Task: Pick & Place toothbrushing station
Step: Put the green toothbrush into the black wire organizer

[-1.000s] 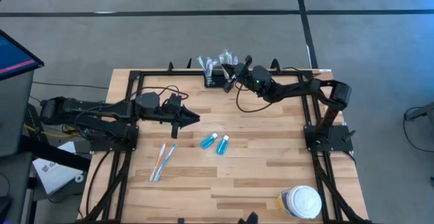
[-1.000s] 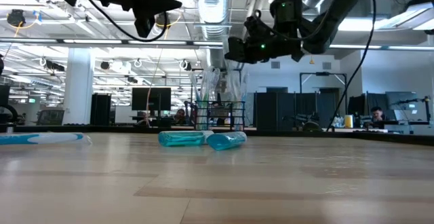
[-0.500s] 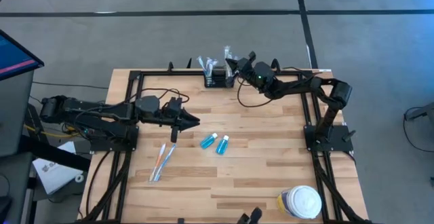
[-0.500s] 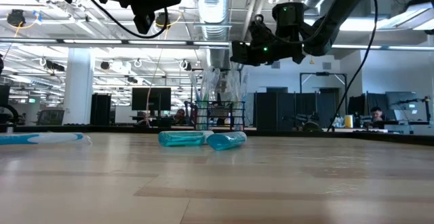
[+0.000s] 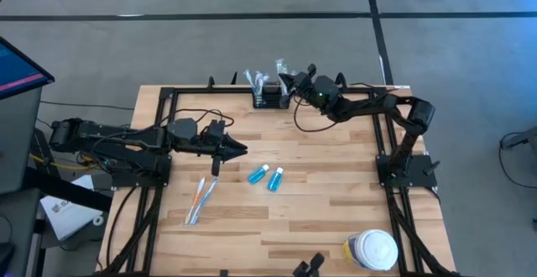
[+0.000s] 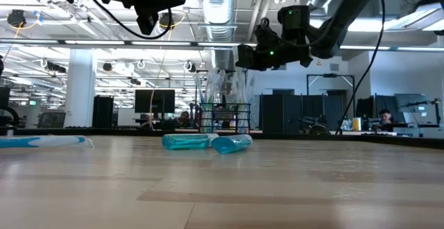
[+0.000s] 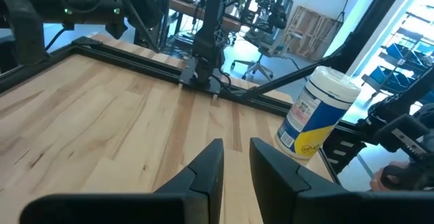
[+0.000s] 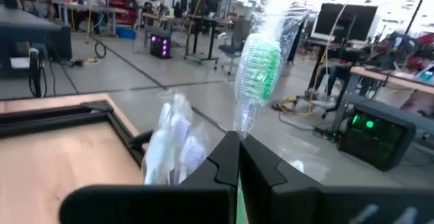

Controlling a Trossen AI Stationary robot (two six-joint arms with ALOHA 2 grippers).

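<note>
so the right gripper (image 5: 288, 81) hovers at the far edge of the table (image 5: 336, 201), just above the toothbrushing station (image 5: 268, 99), fingers pressed together on a wrapped green-bristled toothbrush (image 8: 256, 71) that sticks up betw. them. station's a small black open-top holder standing upright by the back frame rail, w/ more wrapped toothbrushes (image 5: 255, 80) in it. left gripper (image 5: 238, 149) hangs mid-table above the wood, fingers (image 7: 205, 171) slightly apart, nothing betw. them. two blue bottles (image 5: 266, 176) lie side by side near centre, two toothbrushes (image 5: 200, 200) lie nearer the left arm, white-lidded jar (image 5: 371, 249) at the near right corner.
</note>
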